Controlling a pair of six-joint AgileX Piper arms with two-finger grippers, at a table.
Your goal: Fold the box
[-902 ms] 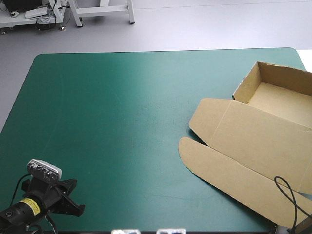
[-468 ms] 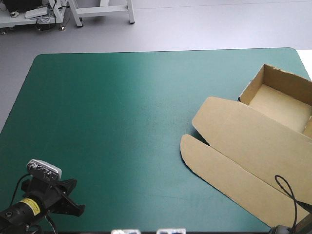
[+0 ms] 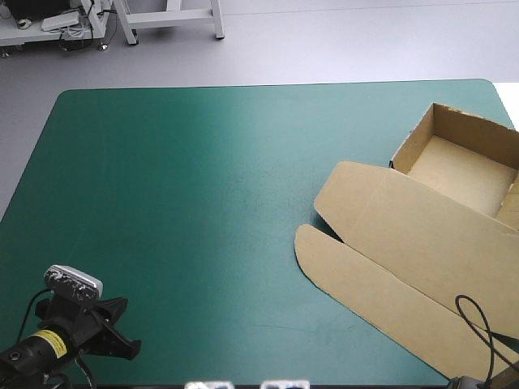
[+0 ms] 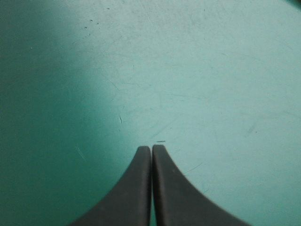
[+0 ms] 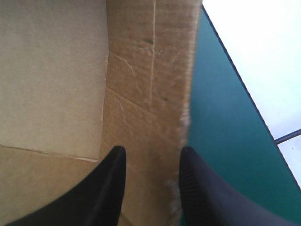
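Right wrist view: right claw [image 5: 153, 150] half-open, straddling box [image 5: 141, 70] wall.

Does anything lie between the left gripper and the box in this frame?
Nothing visible does. Only the bare teal-green cover lies between the shut left gripper, at the table's near left corner, and the box on the right side. The right gripper is at the box, open around its edge.
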